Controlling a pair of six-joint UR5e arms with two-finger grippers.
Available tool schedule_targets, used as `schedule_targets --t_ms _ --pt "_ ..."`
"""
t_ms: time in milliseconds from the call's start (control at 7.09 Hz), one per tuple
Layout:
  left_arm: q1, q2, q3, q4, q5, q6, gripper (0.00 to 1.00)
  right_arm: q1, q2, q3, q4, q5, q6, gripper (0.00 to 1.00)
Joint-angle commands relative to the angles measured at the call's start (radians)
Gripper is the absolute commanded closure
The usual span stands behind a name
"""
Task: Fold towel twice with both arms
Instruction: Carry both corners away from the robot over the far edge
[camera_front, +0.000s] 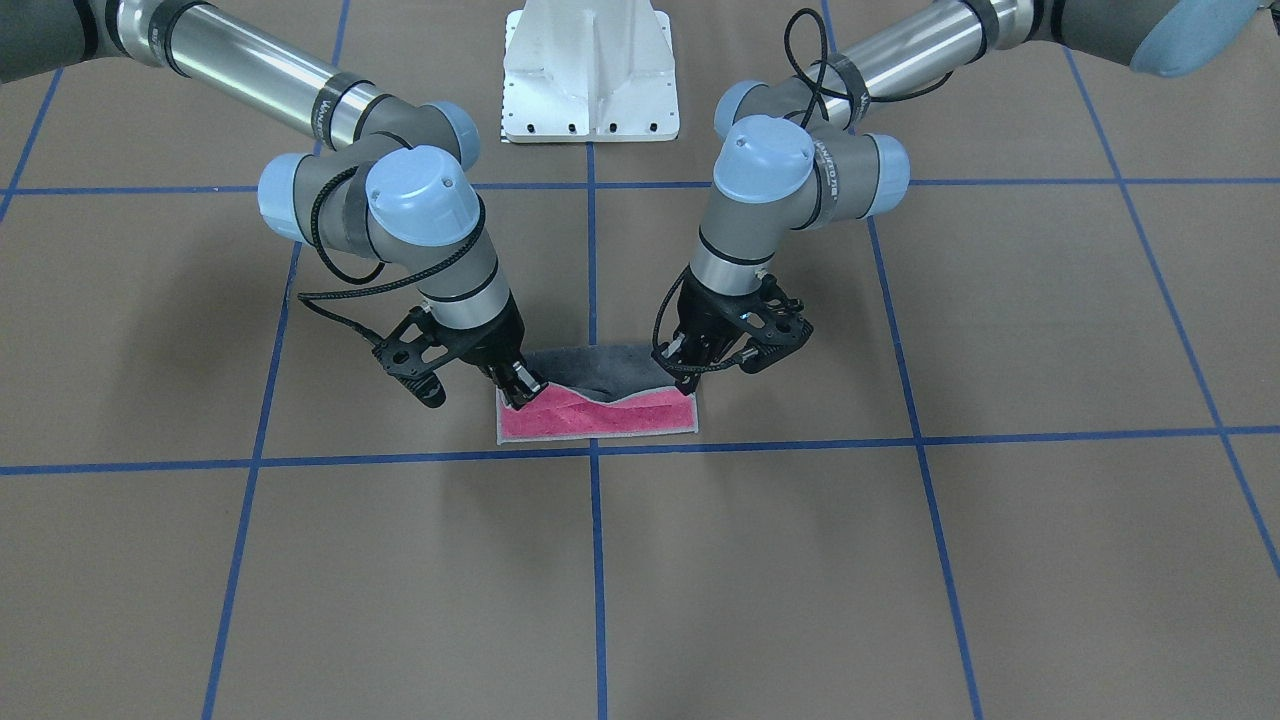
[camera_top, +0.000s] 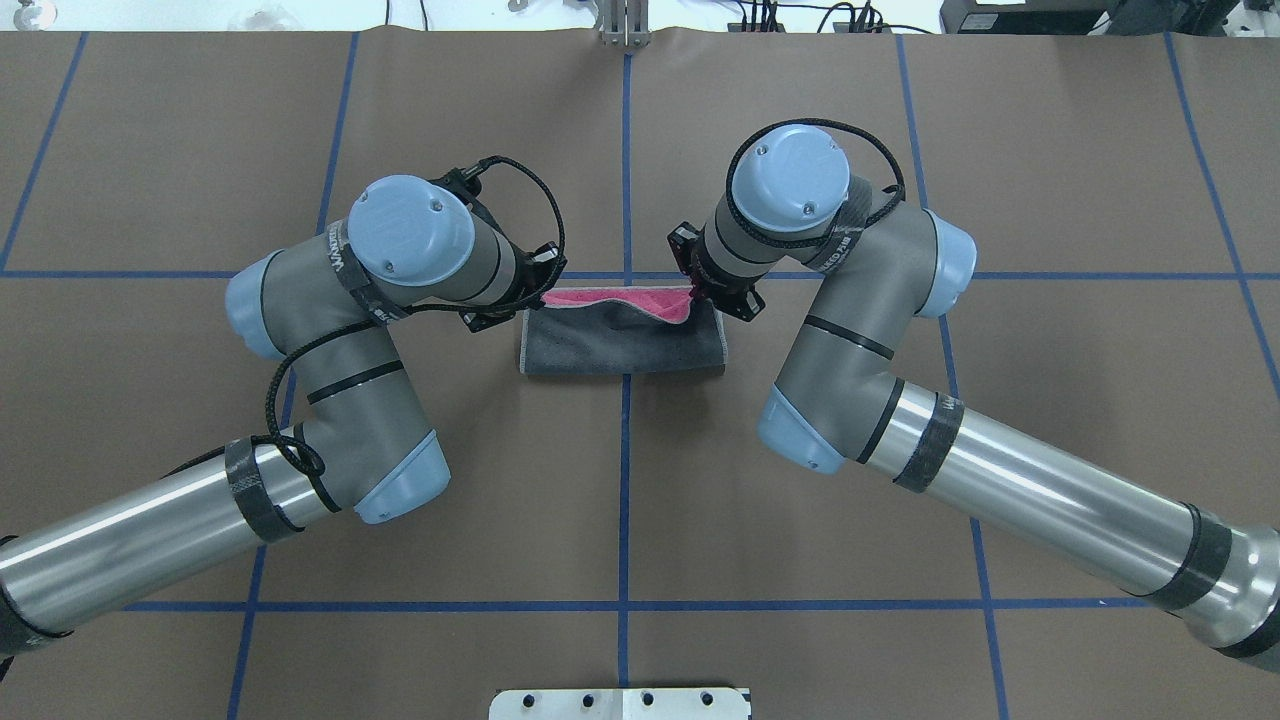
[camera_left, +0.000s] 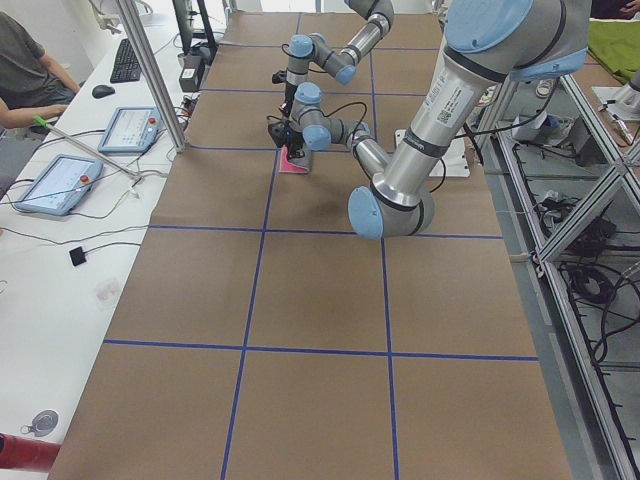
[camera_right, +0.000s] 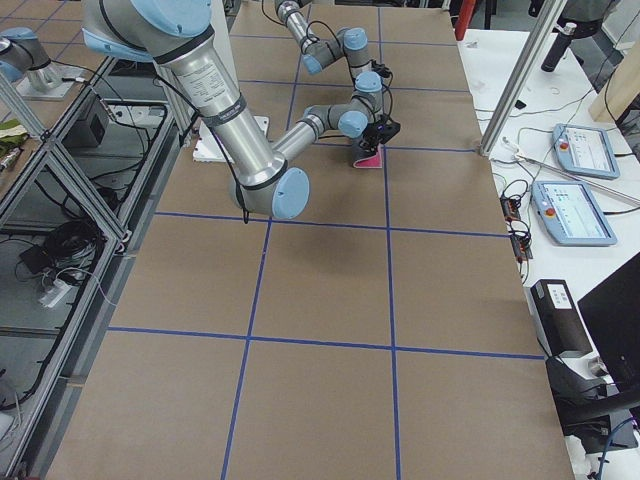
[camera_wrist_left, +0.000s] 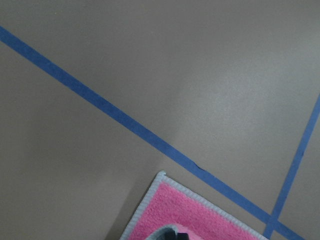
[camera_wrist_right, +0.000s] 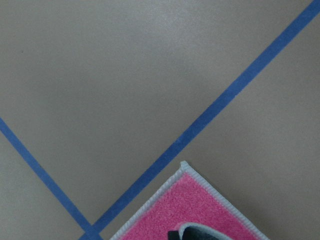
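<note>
The towel lies half rolled over at the table's middle. In the front-facing view its pink face (camera_front: 600, 418) shows toward the camera and its grey face (camera_front: 612, 366) behind. In the overhead view the grey face (camera_top: 620, 347) covers most of it, with a pink strip (camera_top: 610, 297) along the far edge. My left gripper (camera_front: 688, 376) (camera_top: 546, 296) is shut on one raised corner of the grey flap. My right gripper (camera_front: 524, 388) (camera_top: 692, 296) is shut on the other. Each wrist view shows a pink corner (camera_wrist_left: 175, 215) (camera_wrist_right: 192, 202) lying flat.
The white bolted pedestal (camera_front: 590, 70) (camera_top: 620, 703) stands at the robot's side of the table. Blue tape lines (camera_front: 592, 455) cross the brown table. Tablets (camera_left: 50, 185) (camera_right: 585, 150) lie on a white side bench, where a person sits.
</note>
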Motion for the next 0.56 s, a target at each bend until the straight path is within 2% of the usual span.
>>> schedule_targets --t_ms 0,282,423 --pt "-0.001 0.0 0.018 -0.024 0.0 0.0 1.0 0.002 0.031 -0.037 0.001 0.0 -0.002 1.0" --pt "-0.004 0.0 0.02 -0.024 0.0 0.0 1.0 0.008 0.031 -0.045 0.001 0.0 -0.002 1.0" --pt "-0.01 0.001 0.02 -0.024 0.0 0.002 0.96 0.013 0.031 -0.051 0.002 0.002 -0.003 0.88"
